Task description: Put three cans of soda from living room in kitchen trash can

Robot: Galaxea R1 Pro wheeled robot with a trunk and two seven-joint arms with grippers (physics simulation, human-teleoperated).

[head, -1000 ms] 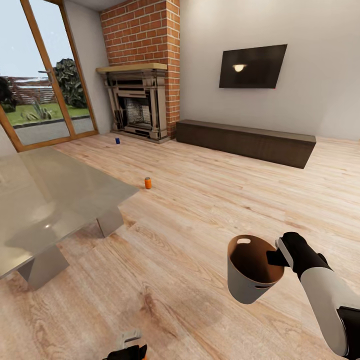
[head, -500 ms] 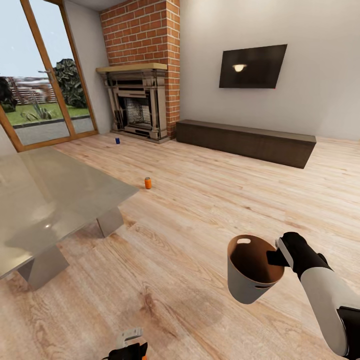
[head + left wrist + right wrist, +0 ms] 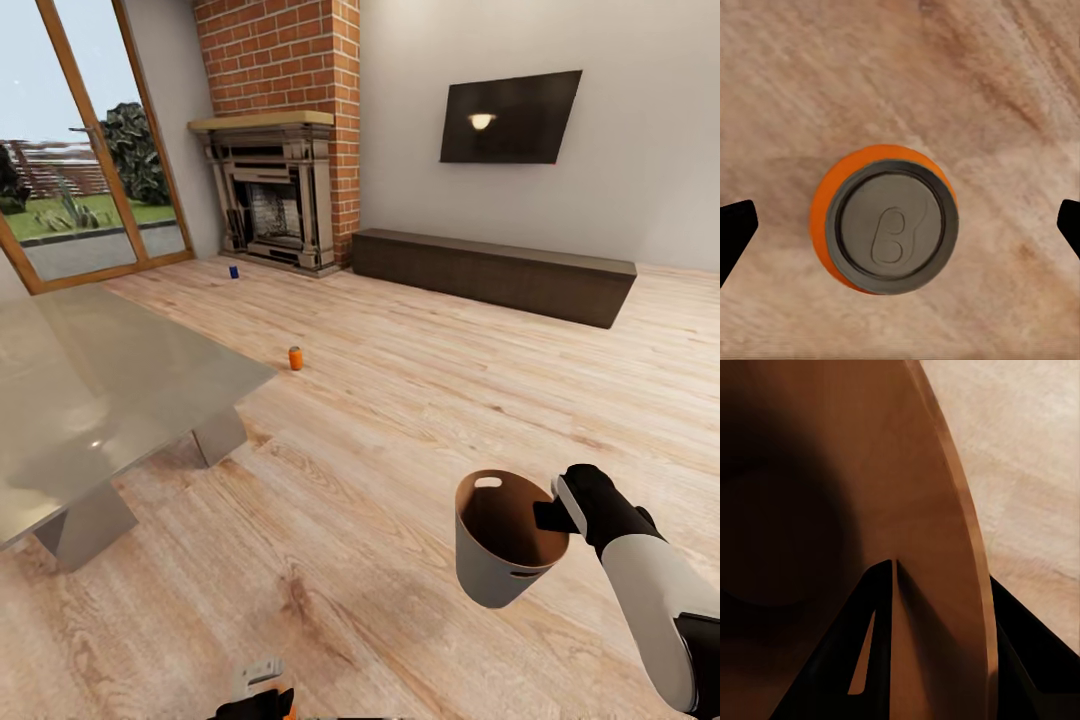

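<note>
In the head view my right gripper (image 3: 556,515) is shut on the rim of the grey trash can (image 3: 500,545), holding it upright above the wood floor; its dark inside looks empty. The right wrist view shows the fingers clamped over the trash can wall (image 3: 945,547). An orange soda can (image 3: 885,219) stands upright on the floor under my left gripper (image 3: 900,225), whose fingers are spread wide on either side without touching it. That left gripper (image 3: 262,692) shows at the bottom edge. A second orange can (image 3: 295,358) stands mid-floor. The dark blue can (image 3: 234,271) stands near the fireplace.
A grey glossy table (image 3: 100,400) on block legs takes up the left side. The brick chimney with the fireplace (image 3: 270,205), a long dark bench (image 3: 490,272) and the wall TV (image 3: 510,118) line the far wall. Glass doors (image 3: 70,190) are at the left.
The whole head view has shifted slightly, so the camera moved. Both arms keep their places in the picture, and a sliver of orange now shows by the left gripper.
</note>
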